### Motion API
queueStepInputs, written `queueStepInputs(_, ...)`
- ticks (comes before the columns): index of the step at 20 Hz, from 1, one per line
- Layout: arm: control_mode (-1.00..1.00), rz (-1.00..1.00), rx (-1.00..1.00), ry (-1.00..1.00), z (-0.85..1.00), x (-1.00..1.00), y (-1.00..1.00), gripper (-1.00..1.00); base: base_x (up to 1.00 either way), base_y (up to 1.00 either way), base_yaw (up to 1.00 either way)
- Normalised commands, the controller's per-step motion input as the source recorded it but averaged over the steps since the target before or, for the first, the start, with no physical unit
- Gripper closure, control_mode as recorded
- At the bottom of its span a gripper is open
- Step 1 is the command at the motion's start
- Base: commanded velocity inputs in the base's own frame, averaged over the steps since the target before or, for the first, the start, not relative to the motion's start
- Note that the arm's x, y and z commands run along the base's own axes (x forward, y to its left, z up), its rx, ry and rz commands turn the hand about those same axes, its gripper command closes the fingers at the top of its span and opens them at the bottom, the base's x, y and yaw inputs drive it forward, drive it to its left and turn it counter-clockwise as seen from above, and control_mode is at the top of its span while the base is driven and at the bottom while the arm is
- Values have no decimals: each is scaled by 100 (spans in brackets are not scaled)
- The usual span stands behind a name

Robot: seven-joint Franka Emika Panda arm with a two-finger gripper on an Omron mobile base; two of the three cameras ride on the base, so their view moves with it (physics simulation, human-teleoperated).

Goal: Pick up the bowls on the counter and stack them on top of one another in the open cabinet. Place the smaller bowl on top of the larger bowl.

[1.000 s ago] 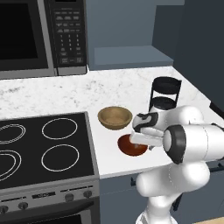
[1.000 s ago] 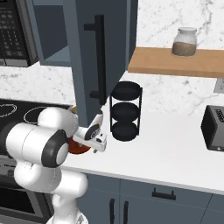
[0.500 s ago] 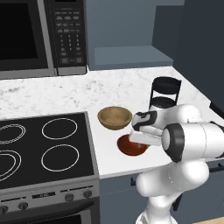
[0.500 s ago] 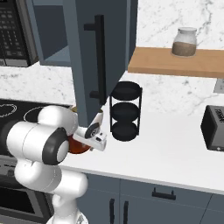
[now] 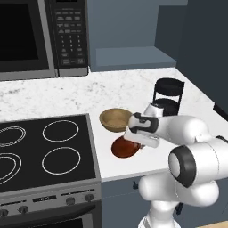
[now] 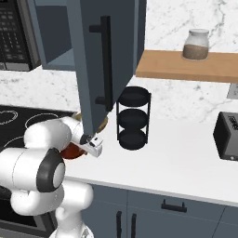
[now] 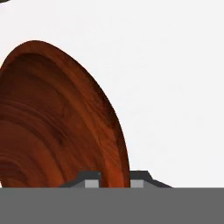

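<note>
Jaws [image 7: 113, 177] now clamped on smaller bowl [image 5: 124, 147] rim | larger bowl [image 5: 115, 119] empty

Smaller bowl [image 7: 57, 127]: dark red-brown wood grain, glossy, smooth. Larger bowl [image 5: 116, 119]: light tan wood look, matt. Counter [image 5: 67, 95]: plain white, smooth. Stovetop [image 5: 44, 151]: flat black, slight sheen, white rings. Tiered rack [image 6: 133, 118]: black, probably metal, hard to tell at this size. Shelf [image 6: 186, 67]: pale wood. Jar [image 6: 196, 44]: clear glass. Cabinet door [image 6: 104, 56]: matt slate blue-grey.
</note>
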Motion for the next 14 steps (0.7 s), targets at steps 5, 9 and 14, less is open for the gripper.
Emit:
queueStepInputs(5, -100, -30, 0, -9, 35, -7, 30, 100, 0, 0, 0)
queueStepInputs(9, -100, -37, 0, -8, 40, -19, 0, 100, 0, 0, 0)
queueStepInputs(14, -100, -41, 0, -14, 53, -28, 3, 100, 0, 0, 0)
